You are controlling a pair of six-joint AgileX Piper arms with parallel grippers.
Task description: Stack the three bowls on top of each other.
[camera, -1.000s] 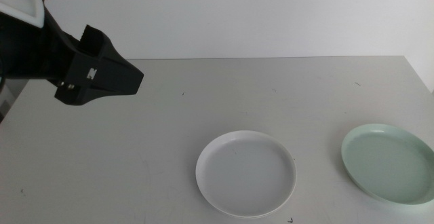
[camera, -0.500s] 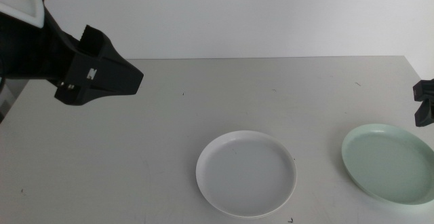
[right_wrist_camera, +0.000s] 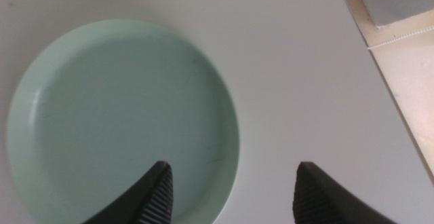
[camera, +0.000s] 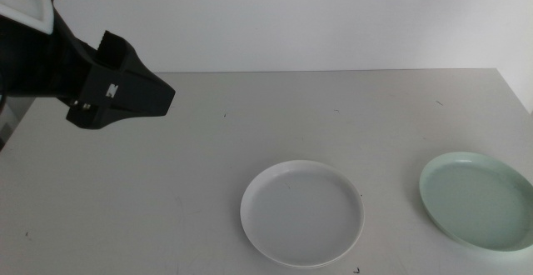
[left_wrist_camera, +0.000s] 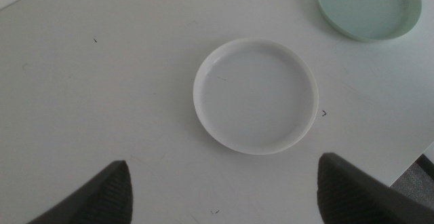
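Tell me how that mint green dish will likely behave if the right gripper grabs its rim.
The mint green dish looks rigid, so it probably won't flex. Its surface looks smooth and glossy, so the open right gripper might slip on the low rim. Being shallow and wide, it will likely tilt when lifted from one edge, not roll.

I see the left arm [camera: 83,79] — black angular housing, white marking, white upper panel; dark ribbed jaws.

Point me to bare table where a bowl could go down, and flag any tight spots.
Widest bare patch: far half of the table, behind the white bowl and mint bowl. Also open: the near-left stretch beside the white bowl, below the raised left claw. Tightest: the gap between the two bowls. Right claw hangs open over the mint bowl's edge.
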